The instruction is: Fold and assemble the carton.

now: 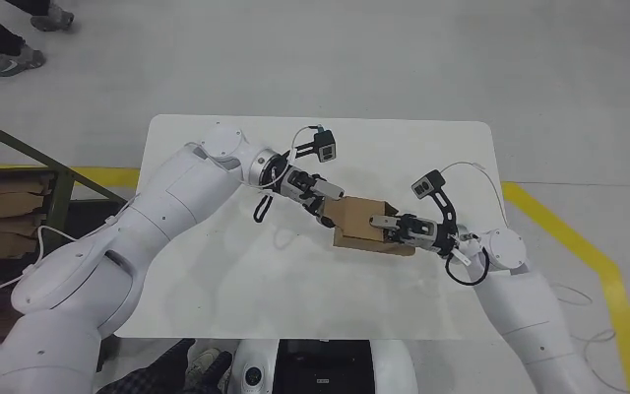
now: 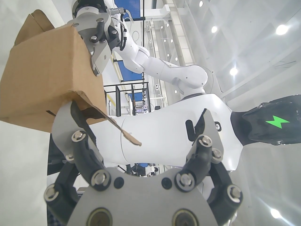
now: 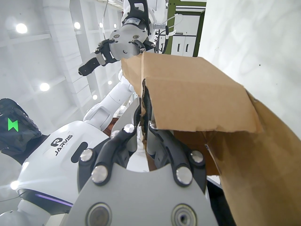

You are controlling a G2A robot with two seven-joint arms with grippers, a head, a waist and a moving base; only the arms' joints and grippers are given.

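A brown carton (image 1: pixel 369 225) is held partly folded above the middle of the white table (image 1: pixel 246 286). My left gripper (image 1: pixel 325 205) is at the carton's left end. In the left wrist view that gripper (image 2: pixel 136 109) is open wide. One of its fingers (image 2: pixel 70 116) rests against a torn loose flap (image 2: pixel 110 121) of the carton (image 2: pixel 47 76). My right gripper (image 1: pixel 384 224) is at the carton's right side. In the right wrist view it (image 3: pixel 143 109) is shut on a wall edge of the carton (image 3: pixel 192 95). The left gripper (image 3: pixel 110 57) shows beyond the carton's far end.
The table's front edge lies close below the arms, with bare surface left and right of the carton. A green rack (image 1: pixel 39 187) holding flat cardboard stands off the table's left side. Yellow tape (image 1: pixel 561 227) marks the floor.
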